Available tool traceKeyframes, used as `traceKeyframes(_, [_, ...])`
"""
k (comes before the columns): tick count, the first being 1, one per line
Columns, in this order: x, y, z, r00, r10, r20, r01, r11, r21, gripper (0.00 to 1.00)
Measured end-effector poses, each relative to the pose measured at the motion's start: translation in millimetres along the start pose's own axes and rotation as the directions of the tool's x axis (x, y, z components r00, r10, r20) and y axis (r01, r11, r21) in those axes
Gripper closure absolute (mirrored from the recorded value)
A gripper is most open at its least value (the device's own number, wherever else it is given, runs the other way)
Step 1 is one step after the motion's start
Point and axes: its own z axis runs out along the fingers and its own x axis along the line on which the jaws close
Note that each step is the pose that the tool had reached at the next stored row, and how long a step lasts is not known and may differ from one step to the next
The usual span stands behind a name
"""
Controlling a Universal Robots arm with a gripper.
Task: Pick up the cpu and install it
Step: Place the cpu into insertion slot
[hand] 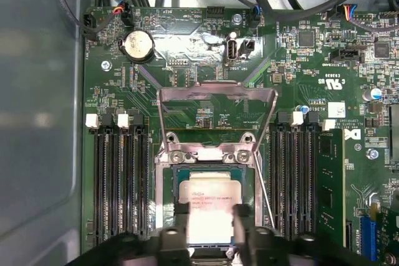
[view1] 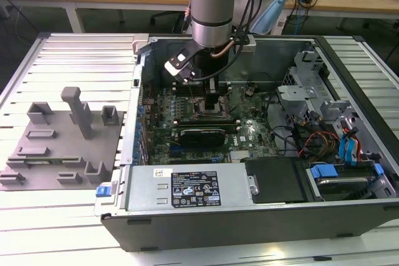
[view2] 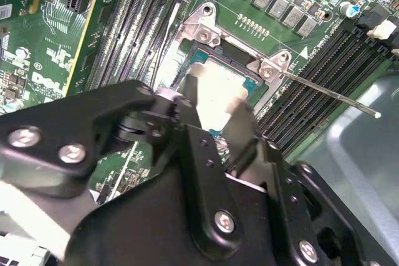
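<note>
seating the cpu in its socket

you are at the install step, not the pick-up: the gripper (hand: 210, 217) hangs low over the motherboard (hand: 299, 66) inside the open computer case (view1: 249, 225). its fingers (hand: 240, 216) sit part-open above the cpu (hand: 209, 197), still closing, so they do not grip the chip. the cpu lies within the socket (hand: 163, 182), square with its frame, between the two banks of memory slots (hand: 118, 179). you cannot tell from here whether it rests fully on the contacts. the load plate (hand: 215, 90) stands tipped up, clear of the chip, and the thin lever (view2: 330, 95) is swung out to the side, so nothing is clamped down yet. in my judgement the next move calls for a level chip with its corners matched to the socket, no sideways drag across the pins, and a gentle touch rather than any push
</note>
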Motion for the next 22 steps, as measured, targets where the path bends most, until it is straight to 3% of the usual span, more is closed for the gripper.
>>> traceKeyframes(2, [0.0, 0.0, -0.1, 1.0000, 0.000, 0.0000, 0.000, 1.0000, 0.0000, 0.71])
traceKeyframes(3, [0.0, 0.0, -0.2, 1.0000, 0.000, -0.0001, 0.000, 1.0000, 0.0000, 0.71])
traceKeyframes(4, [0.0, 0.0, -0.2, 1.0000, 0.000, -0.0001, 0.000, 1.0000, 0.0000, 0.83])
traceKeyframes(5, [0.0, 0.0, -0.3, 1.0000, 0.000, 0.0000, 0.000, 1.0000, 0.0000, 0.83])
traceKeyframes(6, [0.0, 0.0, -0.4, 1.0000, 0.000, -0.0001, 0.000, 1.0000, -0.0001, 0.89])
traceKeyframes(22, [-0.2, 2.7, 3.0, 1.0000, 0.000, 0.0003, 0.000, 1.0000, 0.0000, 0.89])
